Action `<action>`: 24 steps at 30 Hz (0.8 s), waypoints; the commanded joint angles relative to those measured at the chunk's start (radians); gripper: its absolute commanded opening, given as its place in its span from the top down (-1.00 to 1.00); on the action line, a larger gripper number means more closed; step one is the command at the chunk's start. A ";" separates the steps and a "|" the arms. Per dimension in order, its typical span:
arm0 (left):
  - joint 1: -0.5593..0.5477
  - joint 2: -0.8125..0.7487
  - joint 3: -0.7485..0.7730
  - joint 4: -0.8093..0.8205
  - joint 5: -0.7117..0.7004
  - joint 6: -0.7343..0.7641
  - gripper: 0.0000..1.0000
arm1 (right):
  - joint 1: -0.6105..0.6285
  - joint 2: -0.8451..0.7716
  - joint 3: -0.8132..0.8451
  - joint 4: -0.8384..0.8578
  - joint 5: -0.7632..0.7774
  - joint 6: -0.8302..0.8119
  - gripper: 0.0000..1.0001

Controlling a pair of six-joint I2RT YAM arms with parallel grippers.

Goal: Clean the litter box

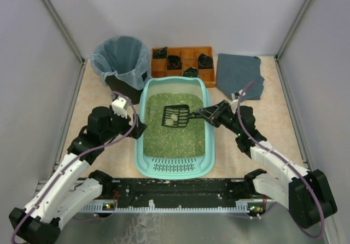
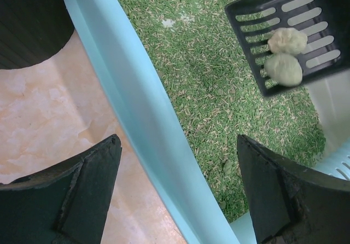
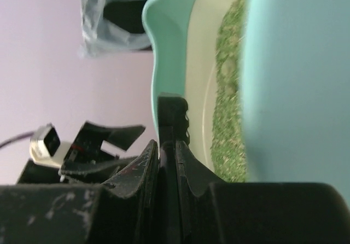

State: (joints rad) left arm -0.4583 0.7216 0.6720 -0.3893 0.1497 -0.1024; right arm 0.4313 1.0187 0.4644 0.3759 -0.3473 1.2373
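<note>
So, the litter box [image 1: 175, 167] sits mid-way across the bench [image 1: 281, 126], loaded with green litter. My left gripper [image 1: 139, 128] hangs wide open, straddling its left wall. The right gripper [image 1: 212, 114] is clamped on the scoop [image 1: 175, 115] handle, two clumps [image 2: 284, 55] aboard. I reckon the tray's bendy and litter-heavy, so pinch that side wall.

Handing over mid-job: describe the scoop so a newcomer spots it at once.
Find the large light-teal litter box at the centre of the table, filled with green granules. Over them is the scoop, its handle clamped in the right gripper. It is the only black slotted thing there, carrying two pale clumps.
</note>
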 commanded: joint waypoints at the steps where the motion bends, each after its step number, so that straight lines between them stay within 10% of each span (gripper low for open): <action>1: -0.004 -0.002 0.001 0.014 0.007 0.009 -0.82 | -0.068 -0.056 -0.078 0.178 0.019 0.103 1.00; 24: -0.004 0.000 -0.007 0.030 0.017 0.009 -0.85 | 0.064 0.089 0.132 0.068 -0.020 -0.023 1.00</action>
State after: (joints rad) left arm -0.4583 0.7235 0.6689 -0.3813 0.1516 -0.1028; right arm 0.4435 1.0859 0.4885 0.4088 -0.3336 1.2602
